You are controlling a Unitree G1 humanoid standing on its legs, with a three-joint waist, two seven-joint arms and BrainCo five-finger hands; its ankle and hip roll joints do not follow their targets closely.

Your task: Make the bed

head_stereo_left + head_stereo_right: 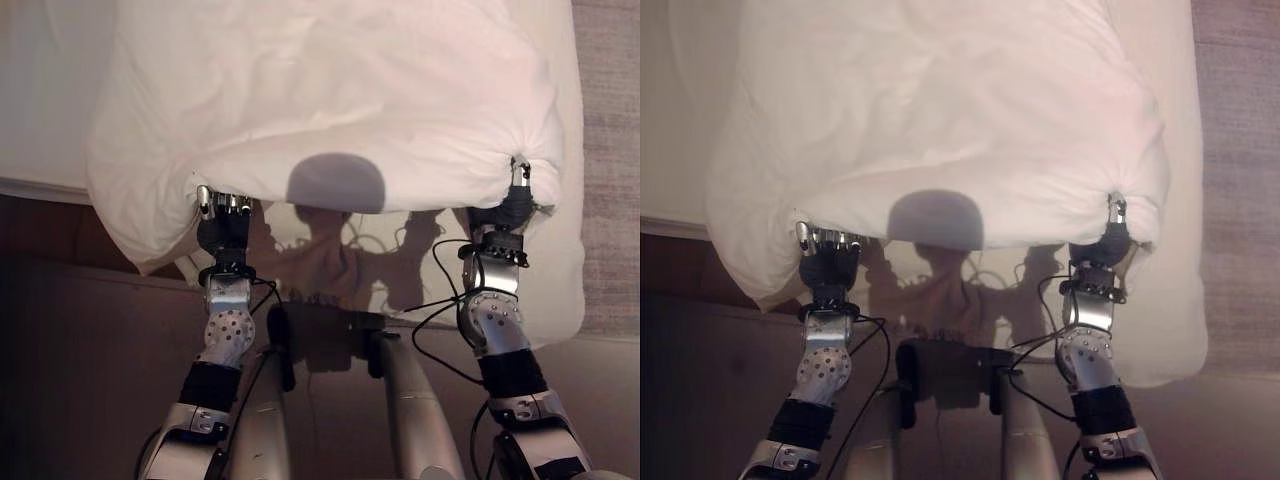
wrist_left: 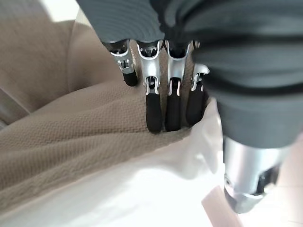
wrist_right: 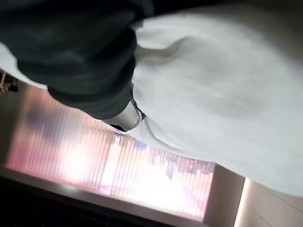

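White duvet (image 1: 330, 100) on bed, both hands at its near edge

Floor: dark brown floor (image 1: 70, 340) below the bed's near edge.
Right side: grey textured carpet (image 1: 605, 150).
Window: bright window with vertical slats (image 3: 142, 175).

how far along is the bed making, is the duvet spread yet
Not finished. The white duvet is lifted at its near edge and bunched, not lying flat. In hand: the right robot hand holds a near corner, with fabric gathered at its grip; the left robot hand is still open at the other. Left to do: draw it out, lay it flat and smooth the wrinkles.
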